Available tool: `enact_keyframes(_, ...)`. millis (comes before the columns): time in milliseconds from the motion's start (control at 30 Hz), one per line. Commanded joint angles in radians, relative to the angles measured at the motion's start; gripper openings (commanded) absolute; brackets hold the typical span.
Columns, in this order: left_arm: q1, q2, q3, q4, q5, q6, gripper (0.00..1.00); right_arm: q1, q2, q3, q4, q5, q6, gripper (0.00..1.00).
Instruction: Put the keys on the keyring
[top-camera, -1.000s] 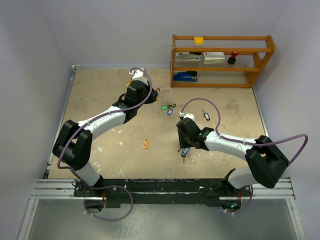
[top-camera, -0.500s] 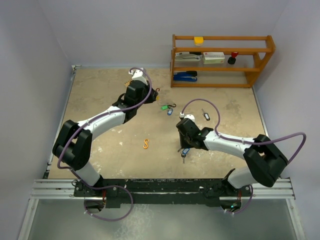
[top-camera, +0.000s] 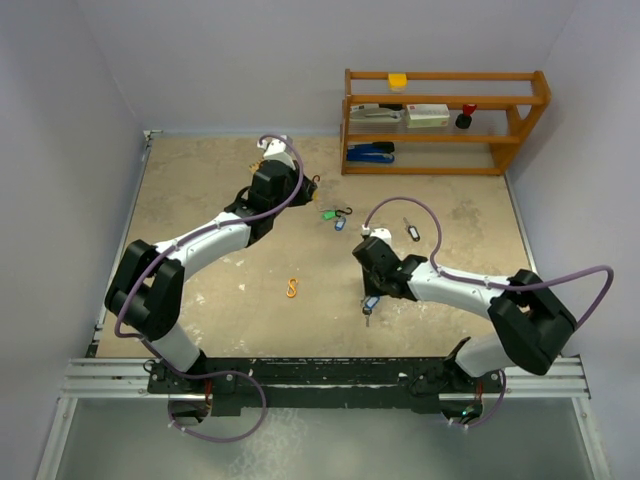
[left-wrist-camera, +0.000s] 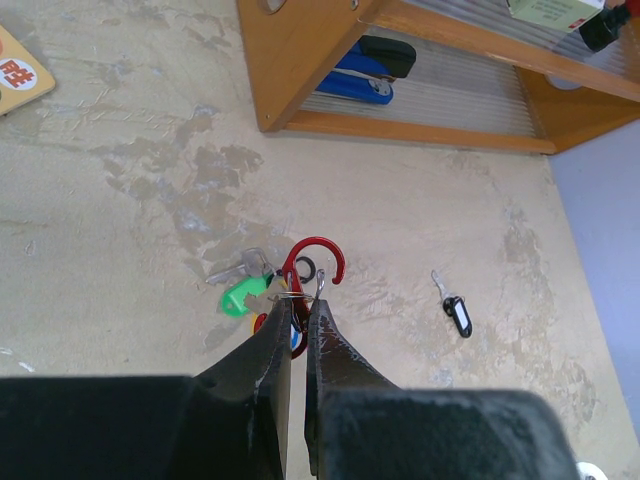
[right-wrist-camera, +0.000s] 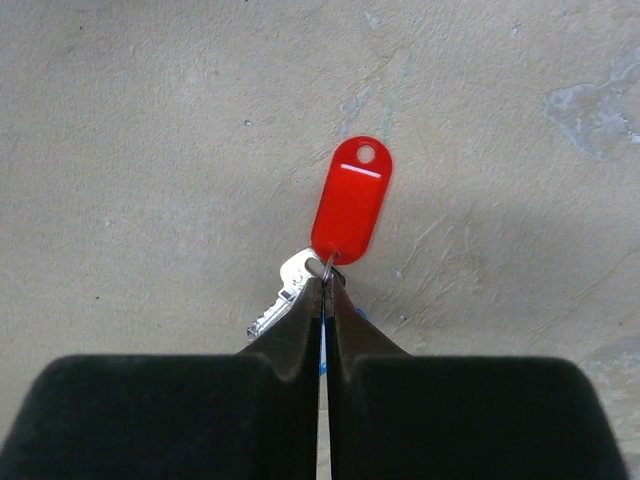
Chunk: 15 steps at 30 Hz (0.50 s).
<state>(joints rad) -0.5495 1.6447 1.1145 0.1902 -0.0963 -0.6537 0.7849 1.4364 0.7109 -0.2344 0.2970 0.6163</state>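
Held ready for joining.
Your left fingers (left-wrist-camera: 268, 352) clamp the red clip (left-wrist-camera: 316, 241), hook at twelve o'clock; right fingers (right-wrist-camera: 298, 335) pinch the ring of the red-tagged key (right-wrist-camera: 288, 279).

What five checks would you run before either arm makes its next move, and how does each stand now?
1. Left gripper, jaws shut on the red clip: ok.
2. Right gripper, jaws shut on the ring of the red-tagged key: ok.
3. Key brought up to the clip: not ok; the top view shows the arms apart.
4. Clip's gate open: cannot tell.
5. All keys gathered: not ok; the black-tagged key lies alone on the table.
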Motion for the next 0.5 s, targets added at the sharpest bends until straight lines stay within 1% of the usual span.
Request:
enact_keyframes(0, 0.009, -0.029, 0.001, 0.066, 0.032, -0.007, 0.00, 0.003, -0.069, 0.027, -0.014, 0.078, -0.043, 0.00)
enact_keyframes(67, 0.009, -0.029, 0.003, 0.071, 0.046, -0.007, 0.00, 0.004, -0.107, 0.034, -0.003, 0.100, -0.089, 0.00)
enact_keyframes(233, 0.007, -0.005, 0.021, 0.086, 0.128, 0.007, 0.00, 0.002, -0.237, 0.039, 0.047, 0.120, -0.277, 0.00)
enact_keyframes(367, 0.006, 0.021, 0.034, 0.131, 0.239, 0.006, 0.00, 0.000, -0.325, 0.037, 0.146, 0.152, -0.483, 0.00)
enact_keyframes(467, 0.005, 0.034, 0.038, 0.171, 0.322, 0.000, 0.00, -0.007, -0.358, 0.031, 0.236, 0.126, -0.620, 0.00)
